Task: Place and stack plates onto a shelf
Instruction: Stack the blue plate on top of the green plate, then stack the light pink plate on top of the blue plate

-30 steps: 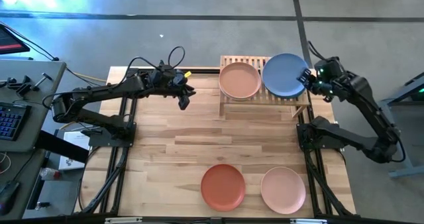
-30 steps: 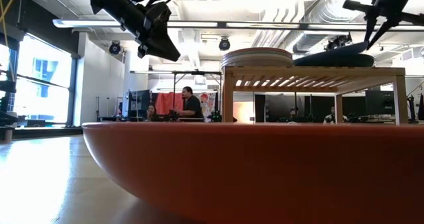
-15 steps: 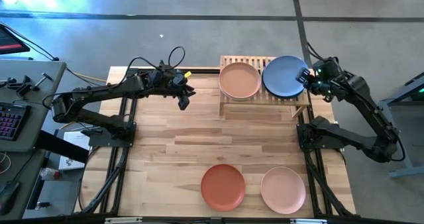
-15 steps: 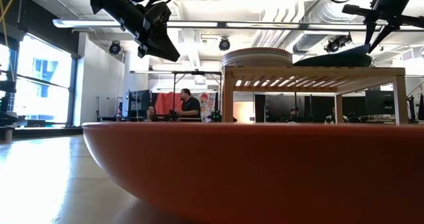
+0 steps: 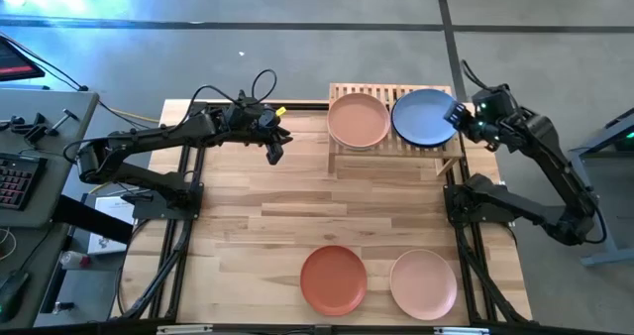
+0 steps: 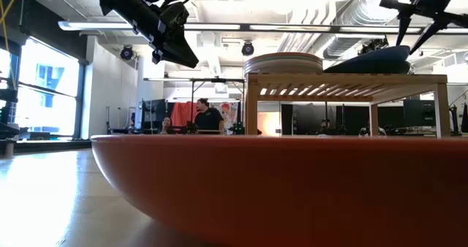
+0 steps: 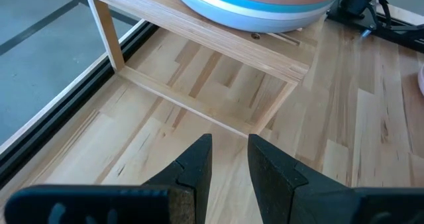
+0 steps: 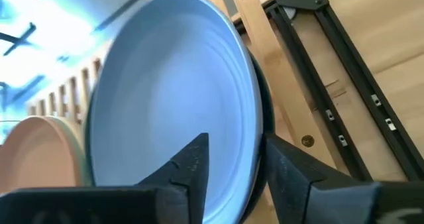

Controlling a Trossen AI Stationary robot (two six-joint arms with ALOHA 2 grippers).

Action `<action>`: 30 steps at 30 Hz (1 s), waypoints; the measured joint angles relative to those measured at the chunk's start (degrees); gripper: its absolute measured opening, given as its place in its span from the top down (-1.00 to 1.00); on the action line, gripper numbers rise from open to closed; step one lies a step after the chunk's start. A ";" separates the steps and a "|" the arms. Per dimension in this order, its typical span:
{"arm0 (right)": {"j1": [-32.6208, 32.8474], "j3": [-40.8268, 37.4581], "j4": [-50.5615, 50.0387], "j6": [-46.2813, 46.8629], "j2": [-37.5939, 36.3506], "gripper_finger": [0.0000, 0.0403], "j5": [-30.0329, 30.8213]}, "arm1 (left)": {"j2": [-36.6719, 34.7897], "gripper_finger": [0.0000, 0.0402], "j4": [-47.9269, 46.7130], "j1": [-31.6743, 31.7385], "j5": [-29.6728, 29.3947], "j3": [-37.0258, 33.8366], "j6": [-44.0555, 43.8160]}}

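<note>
We see the right gripper (image 5: 462, 118) at the right end of the light-wood shelf (image 5: 342, 143), its fingers (image 8: 189, 164) parted to either side of the blue plate's (image 5: 424, 116) rim. From these views we cannot tell whether they touch it. The blue plate lies on the shelf's right half, on top of a dark plate whose edge shows beneath it in the right wrist view. On the shelf's left half sits a stack topped by a peach plate (image 5: 358, 120), with a pale teal plate (image 7: 265, 12) under it. The left gripper (image 5: 274, 153) hangs above the bare tabletop (image 5: 258, 226) left of the shelf, fingers slightly apart and holding nothing. A terracotta-orange plate (image 5: 334, 279) and a pink plate (image 5: 423, 283) lie side by side near the table's front edge.
</note>
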 joint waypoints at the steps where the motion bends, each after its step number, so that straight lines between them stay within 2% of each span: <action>1: 0.00 0.31 -0.05 0.00 -0.38 0.41 0.07 | 0.00 0.57 0.00 0.00 0.00 -0.01 -0.02; 10: 0.00 1.51 -0.04 -0.46 -2.99 0.41 -0.41 | 0.00 0.57 0.09 0.00 -0.01 0.00 -0.94; 14: 0.00 1.51 -0.04 -1.90 -3.40 0.41 -7.43 | 0.00 0.57 -0.69 0.00 0.00 0.00 -1.05; 19: 0.00 1.51 0.18 -2.21 -3.28 0.41 -22.68 | 0.00 0.57 -5.07 0.00 0.88 0.00 -1.00; 22: 0.62 1.51 1.86 -1.33 -3.32 0.41 -29.18 | 0.01 0.57 -7.53 -0.02 0.93 -0.02 -0.85; 26: 4.55 1.51 6.23 2.36 -3.32 0.41 -30.70 | 0.01 0.57 -9.17 -0.02 0.93 -0.02 0.78; 30: 10.86 1.51 14.12 5.86 -3.17 0.41 -28.97 | 0.02 0.57 -9.66 -0.02 0.94 -0.02 1.05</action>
